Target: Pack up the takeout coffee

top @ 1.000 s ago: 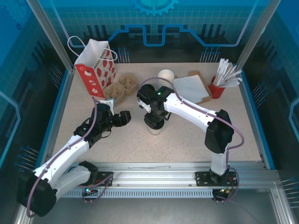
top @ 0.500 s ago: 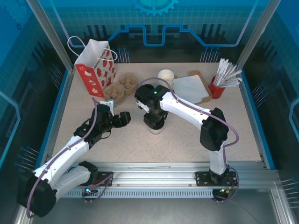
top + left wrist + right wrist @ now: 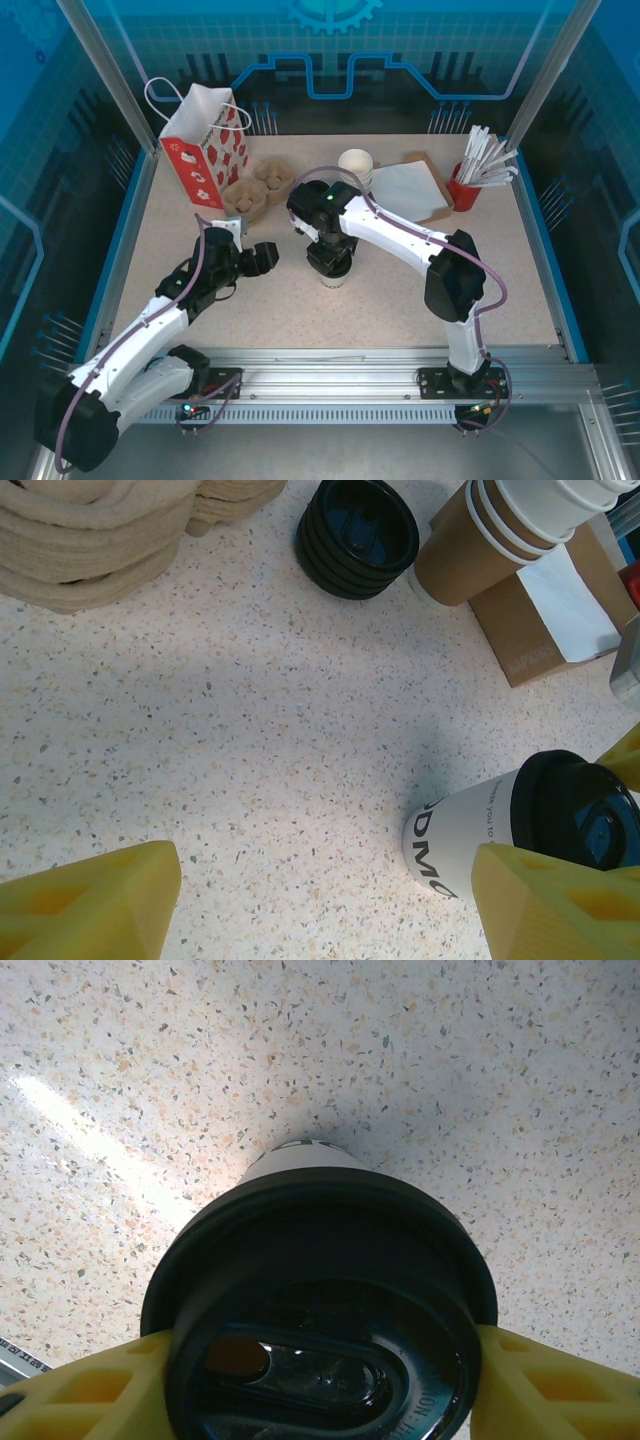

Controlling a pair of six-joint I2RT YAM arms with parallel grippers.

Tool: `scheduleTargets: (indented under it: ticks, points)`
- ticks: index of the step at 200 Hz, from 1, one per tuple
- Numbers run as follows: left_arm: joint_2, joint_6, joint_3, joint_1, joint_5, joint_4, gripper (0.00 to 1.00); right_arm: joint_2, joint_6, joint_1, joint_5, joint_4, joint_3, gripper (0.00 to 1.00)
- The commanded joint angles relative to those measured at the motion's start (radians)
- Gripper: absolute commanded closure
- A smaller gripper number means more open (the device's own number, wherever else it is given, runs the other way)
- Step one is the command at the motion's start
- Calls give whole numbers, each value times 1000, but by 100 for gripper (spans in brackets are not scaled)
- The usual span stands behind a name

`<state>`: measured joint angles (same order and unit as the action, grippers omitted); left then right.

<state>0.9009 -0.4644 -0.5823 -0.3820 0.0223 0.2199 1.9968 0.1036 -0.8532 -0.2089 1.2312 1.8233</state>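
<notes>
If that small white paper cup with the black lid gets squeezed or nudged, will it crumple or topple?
The white paper cup with a black lid probably dents under a hard squeeze, since its wall is paper. It stands upright on a narrow base, so a high push might tip it.
</notes>
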Motion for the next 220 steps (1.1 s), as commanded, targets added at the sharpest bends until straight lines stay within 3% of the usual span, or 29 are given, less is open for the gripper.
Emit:
scheduleTargets:
  ticks: [1, 92, 130, 220]
  points:
    - [-17, 4, 16, 6, -7, -6, 22, 86, -22, -21, 4, 48, -70, 45]
    - [-28, -74, 89, 6, -30, -20, 22, 130, -30, -41, -11, -13, -184, 47]
    - [-14, -84, 72, 5, -30, -9, 22, 123, -41, -45, -25, -1, -133, 47]
    - [-12, -88, 58, 5, -52, -28, 23, 57, -54, -29, 31, 6, -24, 23]
